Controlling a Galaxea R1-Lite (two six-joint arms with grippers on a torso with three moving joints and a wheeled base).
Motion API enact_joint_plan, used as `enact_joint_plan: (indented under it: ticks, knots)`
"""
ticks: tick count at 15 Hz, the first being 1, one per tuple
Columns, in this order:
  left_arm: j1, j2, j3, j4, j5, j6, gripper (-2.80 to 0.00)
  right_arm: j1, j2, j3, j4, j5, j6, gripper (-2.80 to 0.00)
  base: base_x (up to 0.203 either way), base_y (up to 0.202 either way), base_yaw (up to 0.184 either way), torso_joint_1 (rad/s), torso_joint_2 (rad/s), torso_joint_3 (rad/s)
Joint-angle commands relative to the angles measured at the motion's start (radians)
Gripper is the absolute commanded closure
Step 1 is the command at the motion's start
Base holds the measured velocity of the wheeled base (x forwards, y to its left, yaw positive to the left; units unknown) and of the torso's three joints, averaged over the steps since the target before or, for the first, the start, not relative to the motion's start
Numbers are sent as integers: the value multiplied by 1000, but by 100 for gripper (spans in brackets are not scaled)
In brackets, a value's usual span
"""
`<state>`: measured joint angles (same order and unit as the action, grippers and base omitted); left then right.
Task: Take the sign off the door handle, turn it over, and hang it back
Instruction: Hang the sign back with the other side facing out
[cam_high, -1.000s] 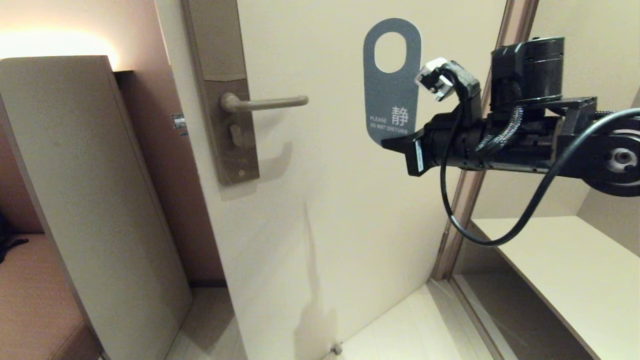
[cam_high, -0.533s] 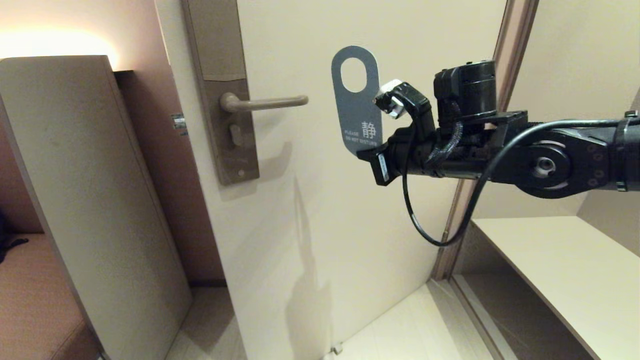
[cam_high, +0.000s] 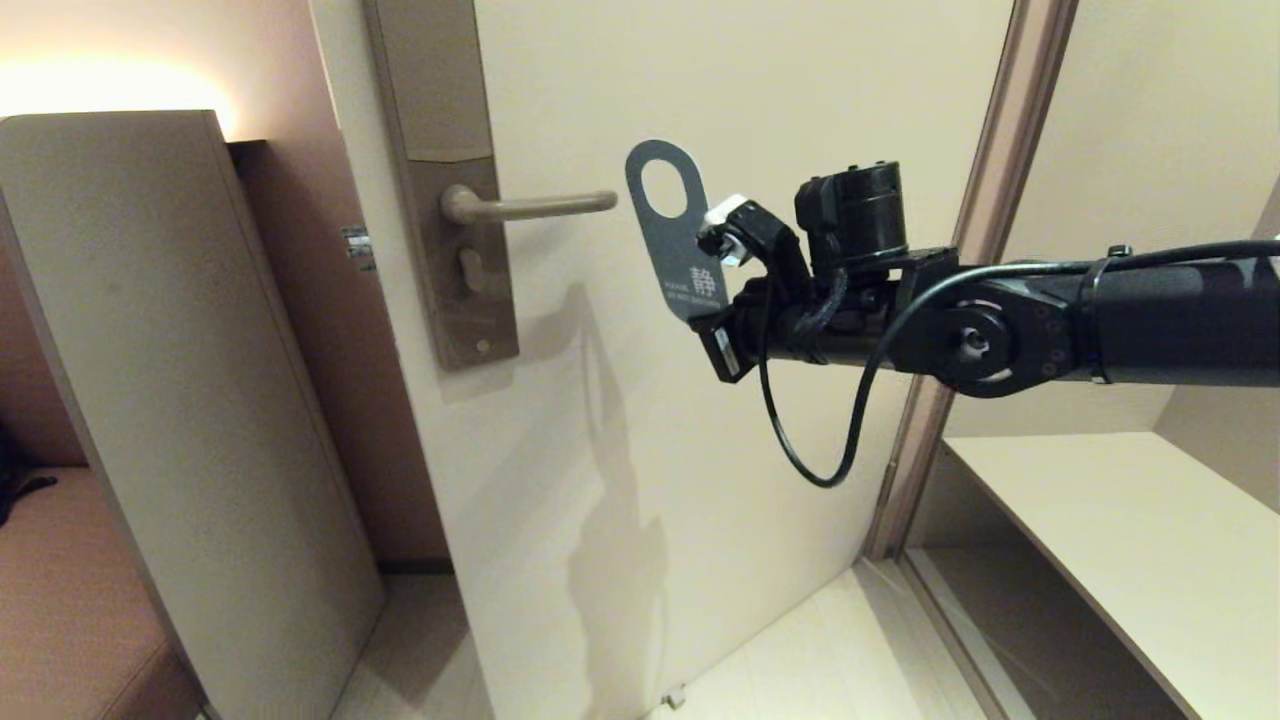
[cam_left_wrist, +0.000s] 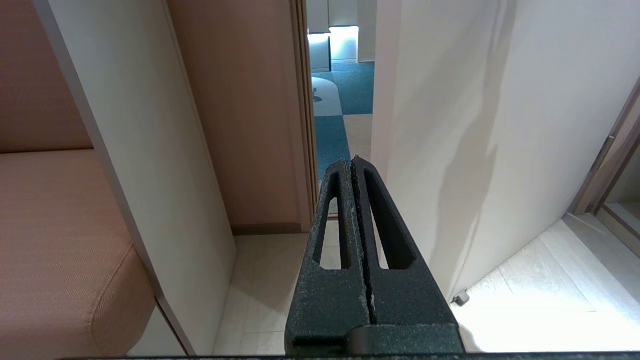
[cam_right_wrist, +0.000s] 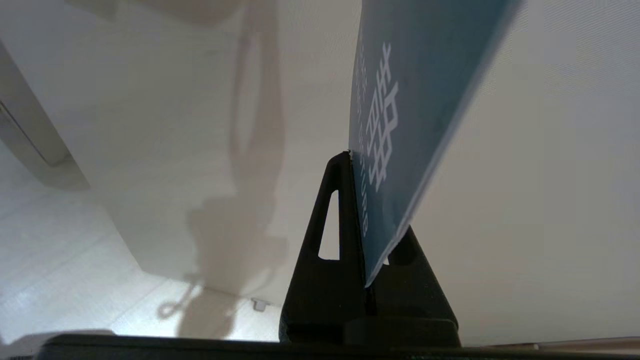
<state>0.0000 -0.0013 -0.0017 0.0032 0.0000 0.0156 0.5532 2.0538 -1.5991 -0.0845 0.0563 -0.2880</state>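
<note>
The sign isn't on the lever; I see it held upright in the air in front of the door, blue face toward the head camera, white lettering low on it and the big oval hole at its top. Going from the biggest things down: the cream door fills the middle of the head view, with a tall beige panel to its left and a pale shelf low on the right. On the door's left edge sits the tall brownish lock plate, and the door handle sticks out from it level, pointing toward the sign. The sign's hole end is just beside the lever's free tip, a little to its right and apart from it.

My right arm reaches in level from the right. The right tool is clamped on the sign's bottom edge; in the right wrist view the card stands pinched between the two black fingers.

The left tool is parked low and about level, facing ahead past the door's edge, fingers pressed together with nothing between them.
</note>
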Motion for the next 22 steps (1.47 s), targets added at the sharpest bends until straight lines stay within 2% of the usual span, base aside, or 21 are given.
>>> enact_joint_plan:
  ticks: [1,8,22]
  knots:
    - [0,1,0,0,0,0,0,1,28,-13,1,0,-10,0,0,0,0,0,0,0]
    - [0,1,0,0,0,0,0,1,71,-114,69,-35,-10,0,0,0,0,0,0,0]
    - [0,1,0,0,0,0,0,54,158,-271,135,-35,-37,0,0,0,0,0,0,0]
